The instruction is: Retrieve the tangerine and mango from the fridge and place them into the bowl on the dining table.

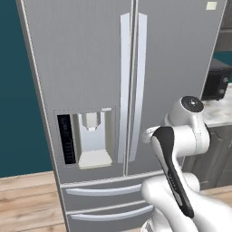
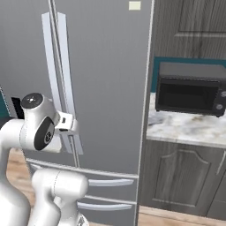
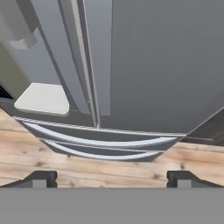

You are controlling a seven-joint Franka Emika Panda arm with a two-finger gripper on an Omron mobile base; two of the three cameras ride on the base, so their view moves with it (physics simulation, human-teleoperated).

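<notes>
Silver-grey, brushed finish: the fridge (image 1: 90,68), French-door type, both upper doors shut, standing on a wood-plank floor (image 1: 22,199).

- Door handles (image 1: 133,86): two long pale vertical bars, side by side at the centre seam.
- Dispenser panel (image 1: 88,138): recessed in the left door, with a dark strip at its left edge and a pale drip tray at the bottom.
- Bottom drawers (image 1: 106,201): two, stacked, each with a curved horizontal pull, both shut.
- Small pale sticker (image 2: 134,5): near the top of the right door.
- Wall left of the fridge (image 1: 13,90): teal.

Right of the fridge:
- Tabletop (image 2: 185,126): white-grey veined marble, over dark grey panelled cabinet doors.
- Microwave (image 2: 190,88): black, door shut, standing on the marble against the wall.
- Upper cabinet (image 2: 194,26): dark grey, above the microwave.

Robot:
- Arm (image 1: 181,149): white with dark joints, folded in front of the lower right door.
- Hand (image 3: 112,179): aimed down at the drawers and floor; its two dark fingertips (image 3: 41,178) stand spread wide, holding nothing and touching nothing.

Contents of the fridge: hidden behind the shut doors, so the fruit's whereabouts cannot be told from here.
</notes>
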